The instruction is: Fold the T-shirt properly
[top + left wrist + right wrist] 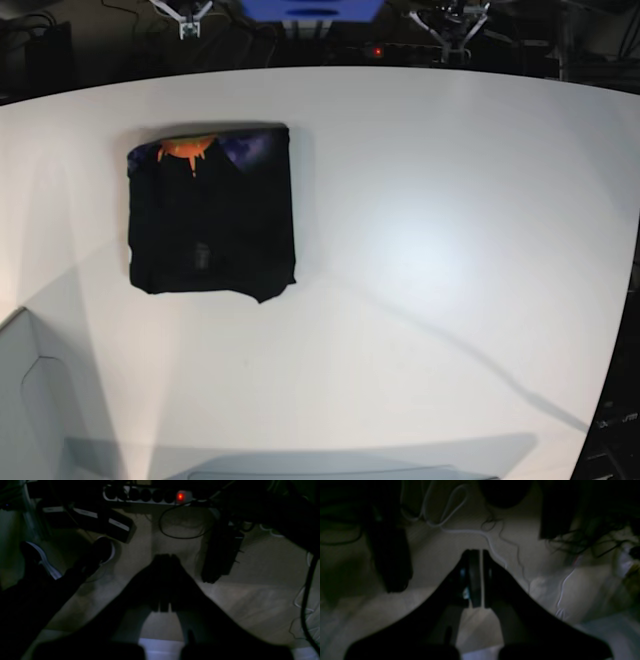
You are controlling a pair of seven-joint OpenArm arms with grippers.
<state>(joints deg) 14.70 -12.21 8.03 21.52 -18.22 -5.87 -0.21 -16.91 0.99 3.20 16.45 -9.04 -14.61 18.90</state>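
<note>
The black T-shirt [210,215] lies folded into a rough square on the left part of the white table [430,250], with an orange and bluish print at its far edge. Both arms hang beyond the table's far edge, well away from the cloth. My left gripper [165,558] is shut with nothing in it and points down at the dim floor. My right gripper [478,553] is shut too, with only a hairline slit between its fingers, and it holds nothing. In the base view the right gripper [190,20] shows at the top left and the left gripper [455,30] at the top right.
Below the left gripper, the floor holds a power strip with a red light [180,497], a black cable loop [185,527] and a person's shoes [105,550]. White and black cables [470,531] trail under the right gripper. A pale box edge [30,400] stands at the table's near left corner.
</note>
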